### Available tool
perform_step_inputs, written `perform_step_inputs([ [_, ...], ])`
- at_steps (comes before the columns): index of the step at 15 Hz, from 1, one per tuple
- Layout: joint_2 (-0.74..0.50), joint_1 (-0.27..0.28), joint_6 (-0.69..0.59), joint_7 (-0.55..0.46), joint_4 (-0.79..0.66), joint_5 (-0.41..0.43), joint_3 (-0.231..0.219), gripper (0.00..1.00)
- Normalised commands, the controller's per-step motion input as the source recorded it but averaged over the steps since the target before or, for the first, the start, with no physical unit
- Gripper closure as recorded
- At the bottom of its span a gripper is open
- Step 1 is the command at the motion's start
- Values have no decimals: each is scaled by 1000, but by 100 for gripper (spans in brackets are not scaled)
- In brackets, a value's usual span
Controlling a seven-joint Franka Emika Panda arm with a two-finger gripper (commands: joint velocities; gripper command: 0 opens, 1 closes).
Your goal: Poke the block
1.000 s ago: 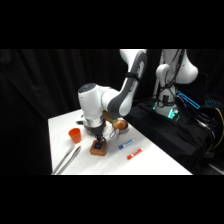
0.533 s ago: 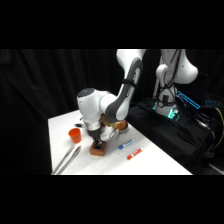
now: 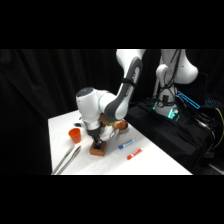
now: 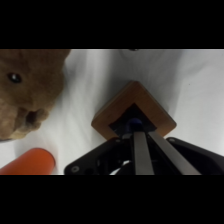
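Note:
The block [image 3: 98, 151] is a small brown square with a dark blue patch on top, lying on the white table [image 3: 150, 165] near its middle. My gripper [image 3: 98, 143] comes straight down onto it. In the wrist view the block [image 4: 152, 114] sits as a diamond just ahead of the fingers. The gripper [image 4: 135, 131] is shut, and its joined tips rest on the blue patch at the block's centre. Part of the patch is hidden behind the fingers.
An orange cup [image 3: 74, 133] stands left of the block and shows at the wrist view's lower left [image 4: 30, 162]. Metal tongs [image 3: 67, 160] lie near the front left edge. A brown plush toy [image 4: 25, 92] sits close by. Blue [image 3: 125, 144] and red [image 3: 134, 155] markers lie to the right.
The gripper has come down from just above the block until its tips meet the block's top. The block itself has stayed in place.

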Motion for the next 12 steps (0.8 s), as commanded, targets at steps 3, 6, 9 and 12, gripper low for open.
perform_step_inputs([
  [3, -497, -21, -375, -17, -150, -79, -17, 99],
  [6, -423, -37, -369, -49, -81, -55, 12, 99],
  [9, -328, -42, -314, -63, -42, -36, 24, 74],
  [12, -254, -51, -224, -77, -34, -20, 25, 52],
])
